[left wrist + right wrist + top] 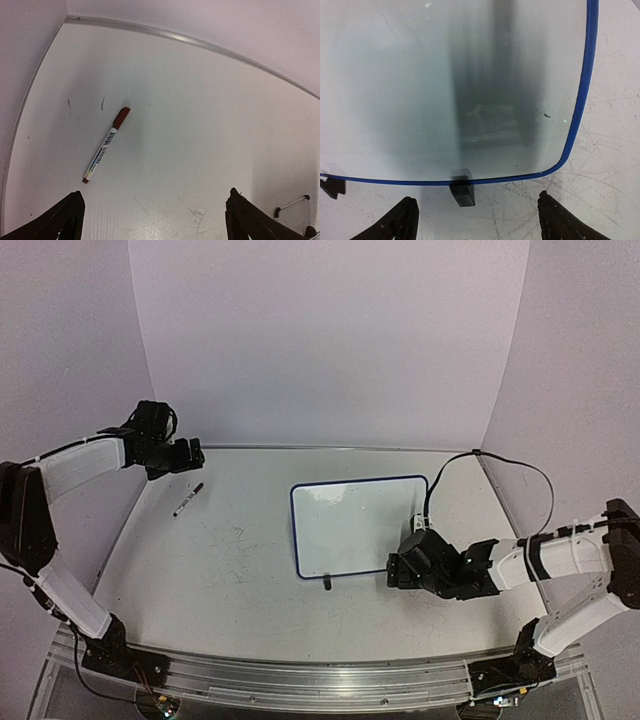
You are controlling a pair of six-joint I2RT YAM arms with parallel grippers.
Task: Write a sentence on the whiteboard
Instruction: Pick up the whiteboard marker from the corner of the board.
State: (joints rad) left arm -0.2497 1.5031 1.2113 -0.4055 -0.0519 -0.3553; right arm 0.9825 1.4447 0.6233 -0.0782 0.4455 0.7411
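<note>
The whiteboard [360, 525] lies flat right of the table's middle, white with a thin blue frame. Its surface [445, 75] is blank; no sentence shows on it. A white marker with a red cap [187, 499] lies on the table at the far left. My left gripper [195, 455] hovers open just behind the marker [106, 145], which lies ahead and left of the open left gripper [155, 194]. My right gripper [393, 570] sits at the board's near right corner. In its wrist view the right gripper [477, 200] is open, empty, with one black foot [462, 194] between the fingers.
Pale purple walls close the table on the left, back and right. The tabletop [230, 570] is scratched and scribbled. A black cable [470, 455] arcs over the right arm to the right of the board. A second black foot [332, 186] shows at the board's edge.
</note>
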